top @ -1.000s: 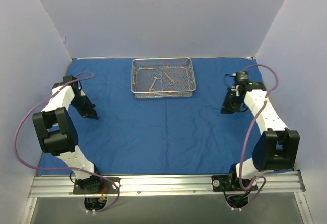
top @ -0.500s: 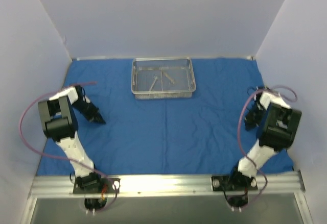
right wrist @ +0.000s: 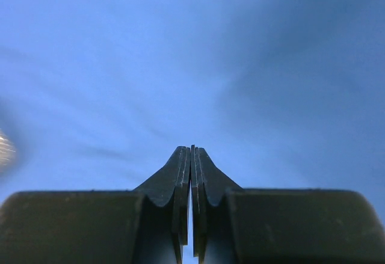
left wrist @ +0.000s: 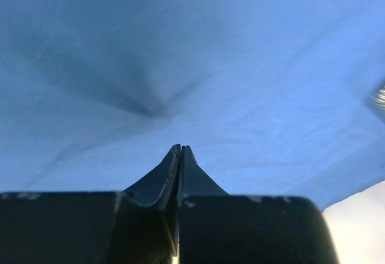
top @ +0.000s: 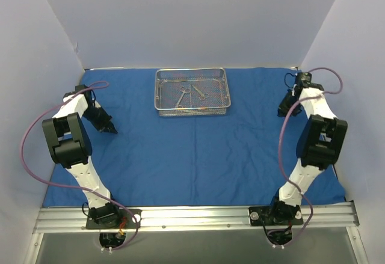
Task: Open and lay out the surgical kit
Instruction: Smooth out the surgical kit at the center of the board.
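Blue cloth wrap (top: 198, 150) spread flat, wire-mesh tray (top: 160, 91) at its far middle
The tray's long axis runs left to right. Inside lie thin steel instruments (top: 183, 94), two running roughly far to near and slanting apart toward the near side. The left gripper (top: 111, 130) over the cloth's left side and the right gripper (top: 281, 111) near its far right corner are both pressed together on nothing

A lab test booth: plain white walls (top: 180, 17), aluminium mounting rail (top: 192, 217).
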{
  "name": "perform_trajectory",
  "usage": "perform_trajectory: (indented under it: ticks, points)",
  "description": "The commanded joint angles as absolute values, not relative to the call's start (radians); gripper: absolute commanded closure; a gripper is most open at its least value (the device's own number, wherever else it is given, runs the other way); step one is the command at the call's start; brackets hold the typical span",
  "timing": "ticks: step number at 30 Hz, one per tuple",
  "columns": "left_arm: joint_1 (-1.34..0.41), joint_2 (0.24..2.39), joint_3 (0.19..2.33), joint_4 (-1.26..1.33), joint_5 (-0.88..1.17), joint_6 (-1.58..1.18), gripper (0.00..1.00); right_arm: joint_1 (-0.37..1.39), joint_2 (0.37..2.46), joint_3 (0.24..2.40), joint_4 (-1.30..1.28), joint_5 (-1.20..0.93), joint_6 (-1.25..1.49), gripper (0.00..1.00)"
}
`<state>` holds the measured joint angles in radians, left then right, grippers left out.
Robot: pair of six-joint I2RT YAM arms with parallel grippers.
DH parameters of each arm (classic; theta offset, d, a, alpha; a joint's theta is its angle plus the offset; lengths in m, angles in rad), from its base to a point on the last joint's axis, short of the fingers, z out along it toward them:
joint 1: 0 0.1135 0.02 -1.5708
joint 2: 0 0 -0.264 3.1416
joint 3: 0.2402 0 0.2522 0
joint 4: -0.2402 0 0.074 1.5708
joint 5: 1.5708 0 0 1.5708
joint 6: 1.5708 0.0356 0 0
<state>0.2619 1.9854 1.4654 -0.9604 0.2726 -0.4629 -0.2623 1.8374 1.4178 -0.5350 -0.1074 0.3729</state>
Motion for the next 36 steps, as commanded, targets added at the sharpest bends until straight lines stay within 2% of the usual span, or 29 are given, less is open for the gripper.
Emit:
perform_trajectory:
  ticks: [1, 4, 9, 18, 22, 28, 31, 36]
  points:
    - [0.253, 1.974, 1.546, -0.971, 0.288, -0.431, 0.98, -0.255, 1.972, 1.515, -0.442, -0.305, 0.437, 1.00]
    - [0.256, 2.011, 1.577, -0.965, 0.285, -0.428, 0.98, -0.255, 2.090, 1.581, -0.414, -0.362, 0.445, 1.00]
    - [0.264, 2.118, 1.637, -0.988, 0.236, -0.436, 0.98, -0.270, 2.241, 1.707, -0.488, -0.290, 0.417, 1.00]
    - [0.324, 2.207, 1.658, -1.023, 0.183, -0.428, 0.98, -0.319, 2.261, 1.775, -0.629, 0.064, 0.338, 1.00]
    - [0.324, 2.157, 1.683, -1.046, 0.149, -0.417, 0.98, -0.289, 2.227, 1.819, -0.666, 0.097, 0.318, 1.00]
    - [0.319, 1.993, 1.652, -1.097, 0.048, -0.399, 0.98, -0.171, 2.103, 1.804, -0.663, -0.053, 0.330, 1.00]
    - [0.342, 1.939, 1.559, -1.091, -0.035, -0.376, 0.98, -0.115, 2.040, 1.697, -0.612, -0.216, 0.356, 1.00]
    - [0.414, 1.888, 1.360, -1.031, -0.002, -0.379, 0.98, -0.034, 1.965, 1.435, -0.465, -0.417, 0.445, 1.00]
